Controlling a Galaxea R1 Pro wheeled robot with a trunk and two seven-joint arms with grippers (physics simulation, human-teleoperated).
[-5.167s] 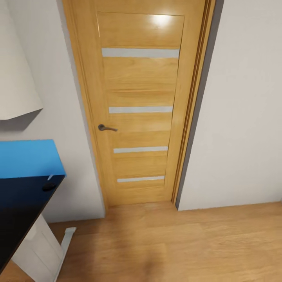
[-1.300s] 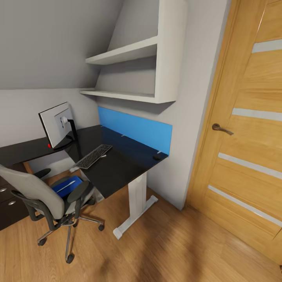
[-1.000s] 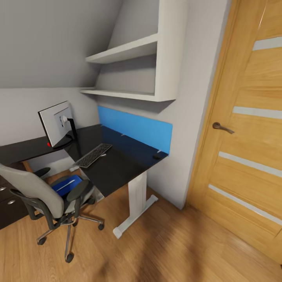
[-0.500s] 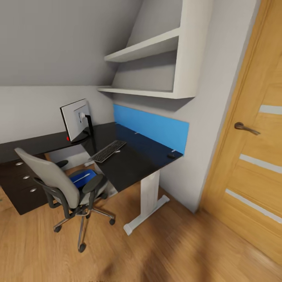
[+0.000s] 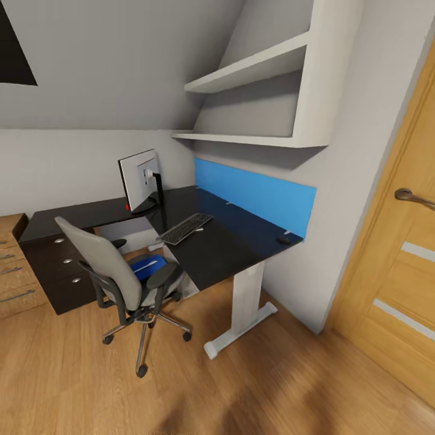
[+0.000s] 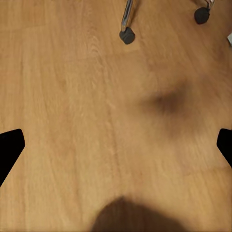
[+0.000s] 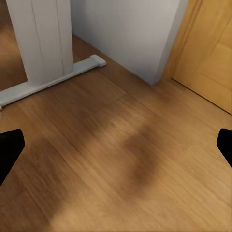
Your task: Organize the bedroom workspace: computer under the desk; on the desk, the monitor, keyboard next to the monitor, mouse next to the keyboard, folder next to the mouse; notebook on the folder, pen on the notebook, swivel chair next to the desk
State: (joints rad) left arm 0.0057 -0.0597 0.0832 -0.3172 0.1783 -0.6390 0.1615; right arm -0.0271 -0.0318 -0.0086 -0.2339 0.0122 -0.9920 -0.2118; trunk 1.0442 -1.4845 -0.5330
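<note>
The black L-shaped desk (image 5: 223, 248) stands against the wall. On it are the monitor (image 5: 140, 181), the keyboard (image 5: 185, 228) in front of the monitor, and a small dark mouse (image 5: 283, 240) at the desk's right end by the blue panel (image 5: 254, 196). The grey swivel chair (image 5: 115, 269) sits pulled out in front of the desk. A blue folder (image 5: 149, 266) lies on its seat with something white on top. My left gripper (image 6: 116, 150) is open over bare floor near a chair castor (image 6: 127, 35). My right gripper (image 7: 116, 147) is open above the floor by the desk's white leg (image 7: 41, 43).
A dark drawer unit (image 5: 57, 272) and a wooden chest of drawers (image 5: 12, 275) stand left of the chair. White shelves (image 5: 266, 90) hang over the desk. The wooden door (image 5: 399, 254) is at the right. Open wooden floor (image 5: 272, 386) lies between me and the desk.
The camera has turned left, so the desk, chair and door all slid right in the picture. The wooden chest of drawers came into view at the left. Nothing on the desk moved.
</note>
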